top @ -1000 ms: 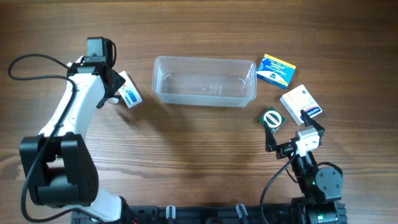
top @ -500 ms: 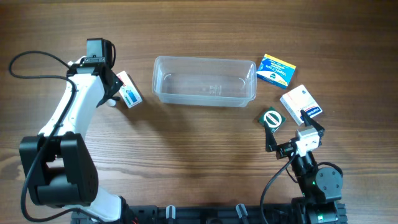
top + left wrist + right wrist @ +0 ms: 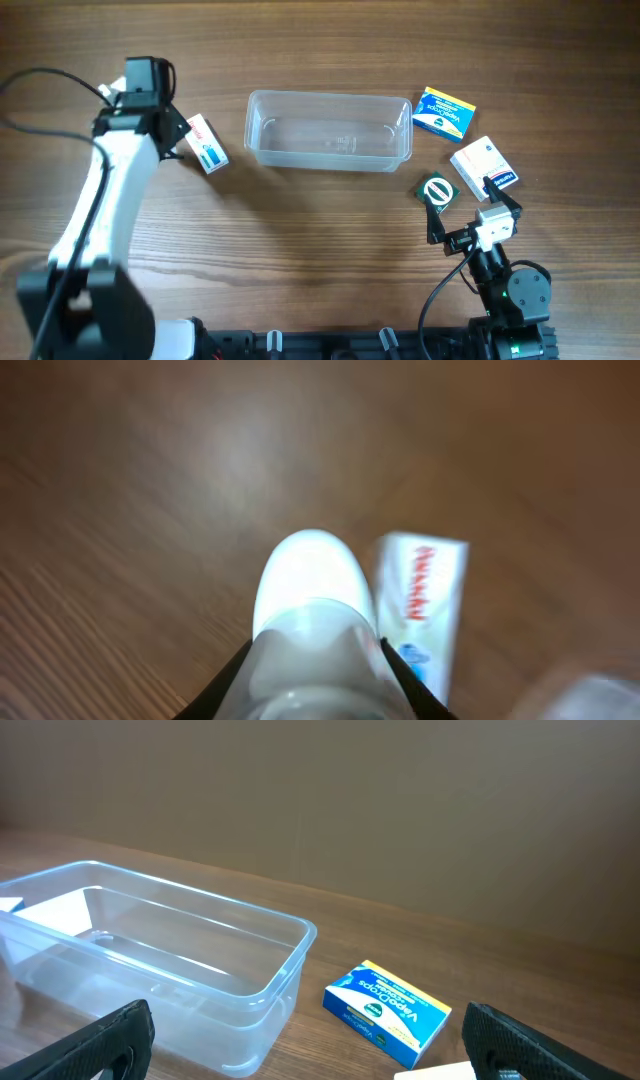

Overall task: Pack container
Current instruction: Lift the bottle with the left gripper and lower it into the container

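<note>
The clear plastic container (image 3: 330,96) stands empty at the table's middle back; it also shows in the right wrist view (image 3: 200,902). My left gripper (image 3: 172,140) is left of it, shut on a white round-topped bottle (image 3: 312,585), just beside a white box with red lettering (image 3: 205,143) that lies on the table (image 3: 425,610). My right gripper (image 3: 470,212) is open and empty near the front right (image 3: 320,1055). Near it lie a blue box (image 3: 443,113), also seen from the right wrist (image 3: 386,1006), a white box (image 3: 484,165) and a small green packet (image 3: 436,191).
Black cables trail from both arm bases at the front edge. The wood table (image 3: 300,240) runs bare in front of the container.
My left arm has risen and shifted up and left, and the small white item beside the red-lettered box is gone from the table. The right arm has not moved.
</note>
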Controlling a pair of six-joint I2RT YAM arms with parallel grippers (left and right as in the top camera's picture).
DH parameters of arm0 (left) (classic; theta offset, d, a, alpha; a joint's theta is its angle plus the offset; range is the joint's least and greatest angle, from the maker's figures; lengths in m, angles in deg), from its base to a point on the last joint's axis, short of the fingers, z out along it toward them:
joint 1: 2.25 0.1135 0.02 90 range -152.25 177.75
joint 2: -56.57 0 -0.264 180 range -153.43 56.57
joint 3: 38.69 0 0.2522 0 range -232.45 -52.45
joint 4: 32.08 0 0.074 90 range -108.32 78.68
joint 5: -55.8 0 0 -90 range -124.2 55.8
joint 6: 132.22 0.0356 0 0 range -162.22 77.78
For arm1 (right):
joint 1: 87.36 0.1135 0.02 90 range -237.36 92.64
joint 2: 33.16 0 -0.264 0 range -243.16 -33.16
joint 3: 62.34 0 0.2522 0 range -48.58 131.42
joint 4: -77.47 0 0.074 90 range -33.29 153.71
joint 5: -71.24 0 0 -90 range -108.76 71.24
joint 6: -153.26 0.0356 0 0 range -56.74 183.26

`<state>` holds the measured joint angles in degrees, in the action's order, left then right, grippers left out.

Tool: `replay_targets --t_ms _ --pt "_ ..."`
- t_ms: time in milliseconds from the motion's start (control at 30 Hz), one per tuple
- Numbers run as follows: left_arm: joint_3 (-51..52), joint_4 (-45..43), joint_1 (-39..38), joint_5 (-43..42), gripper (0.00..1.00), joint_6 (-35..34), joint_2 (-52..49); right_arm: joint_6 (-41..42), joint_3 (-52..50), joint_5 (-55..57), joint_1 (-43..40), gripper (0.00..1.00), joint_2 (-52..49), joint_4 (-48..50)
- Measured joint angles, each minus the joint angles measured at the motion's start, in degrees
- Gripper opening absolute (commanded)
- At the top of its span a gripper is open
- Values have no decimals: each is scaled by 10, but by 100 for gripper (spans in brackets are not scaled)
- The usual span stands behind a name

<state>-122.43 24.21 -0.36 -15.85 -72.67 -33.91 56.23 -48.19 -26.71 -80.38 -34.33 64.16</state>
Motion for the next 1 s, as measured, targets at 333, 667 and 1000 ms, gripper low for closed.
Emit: replay_targets --t_ms 333,667,1000 --pt "-5 -70 -43 -119 29 79 170 0 0 0 0 100 0 0" --pt "-5 -122 -189 -181 29 96 184 0 0 0 0 100 0 0" --pt "-5 -129 -240 -185 29 148 115 0 0 0 0 100 0 0"
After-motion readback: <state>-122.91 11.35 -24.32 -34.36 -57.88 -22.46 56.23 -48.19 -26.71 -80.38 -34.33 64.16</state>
